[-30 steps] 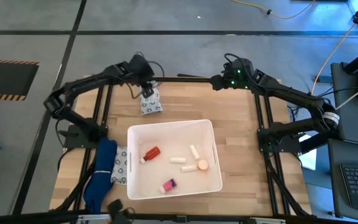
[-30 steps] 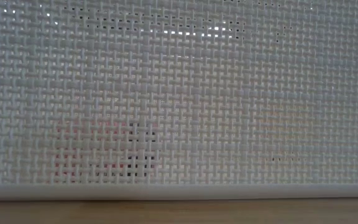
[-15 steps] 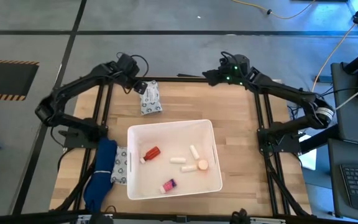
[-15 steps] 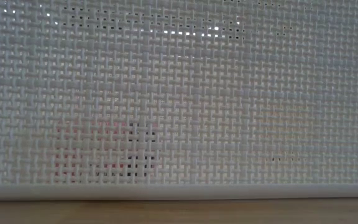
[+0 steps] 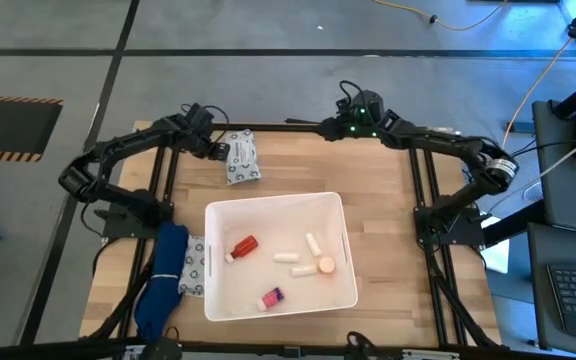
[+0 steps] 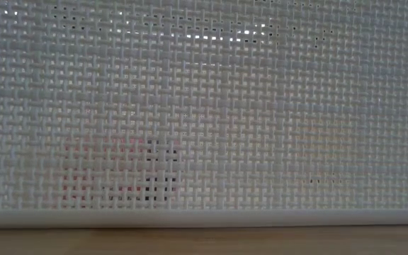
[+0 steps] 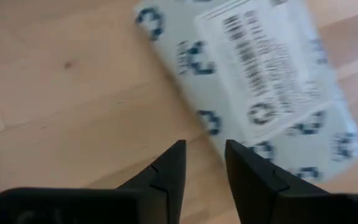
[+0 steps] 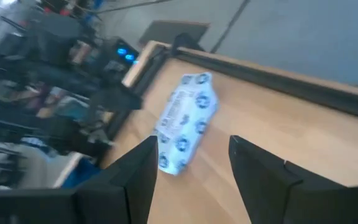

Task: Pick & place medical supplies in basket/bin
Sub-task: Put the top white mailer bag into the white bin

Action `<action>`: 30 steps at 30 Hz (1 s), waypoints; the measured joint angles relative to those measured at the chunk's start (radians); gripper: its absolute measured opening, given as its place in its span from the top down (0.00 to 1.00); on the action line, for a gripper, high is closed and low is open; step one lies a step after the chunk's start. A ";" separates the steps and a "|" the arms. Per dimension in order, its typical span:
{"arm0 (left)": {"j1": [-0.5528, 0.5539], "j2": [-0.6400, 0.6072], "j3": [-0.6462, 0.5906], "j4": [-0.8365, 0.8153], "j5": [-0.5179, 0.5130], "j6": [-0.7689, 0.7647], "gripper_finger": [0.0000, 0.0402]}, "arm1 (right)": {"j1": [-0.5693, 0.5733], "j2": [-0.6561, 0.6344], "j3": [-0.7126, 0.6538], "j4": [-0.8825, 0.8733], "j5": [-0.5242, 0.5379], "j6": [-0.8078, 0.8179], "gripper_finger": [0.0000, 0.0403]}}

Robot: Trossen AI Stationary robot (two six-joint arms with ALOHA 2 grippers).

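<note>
My left gripper hangs by the tabletop's far-left edge, jaws slightly parted and empty. The packet lies flat just right of them, long axis running near-far. My right gripper, open and empty, waits at the far edge, farther off. The basket sits nearer.

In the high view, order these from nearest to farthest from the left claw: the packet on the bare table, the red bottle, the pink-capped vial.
From the left claw:
1. Packet, beside the claw, at the table's far edge.
2. Red bottle, in the bin's left part.
3. Pink-capped vial, in the bin near its front wall.
</note>
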 joint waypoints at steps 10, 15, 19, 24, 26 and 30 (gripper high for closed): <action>0.038 0.163 -0.043 0.110 0.002 0.016 0.91 | 0.033 0.189 0.000 0.234 -0.113 0.140 0.26; 0.038 0.256 -0.042 0.215 0.097 0.027 0.97 | 0.052 0.249 -0.001 0.313 -0.111 0.204 0.11; 0.021 0.307 -0.029 0.264 0.117 0.018 0.99 | 0.072 0.275 -0.001 0.295 -0.062 0.185 0.07; 0.000 0.343 -0.001 0.307 0.125 0.029 0.99 | 0.095 0.303 0.011 0.268 0.022 0.232 0.07; -0.006 0.358 0.013 0.330 0.148 0.027 0.99 | 0.100 0.326 0.043 0.256 0.025 0.236 0.08; -0.018 0.380 0.051 0.334 0.183 0.028 0.99 | 0.106 0.375 0.129 0.167 0.027 0.255 0.08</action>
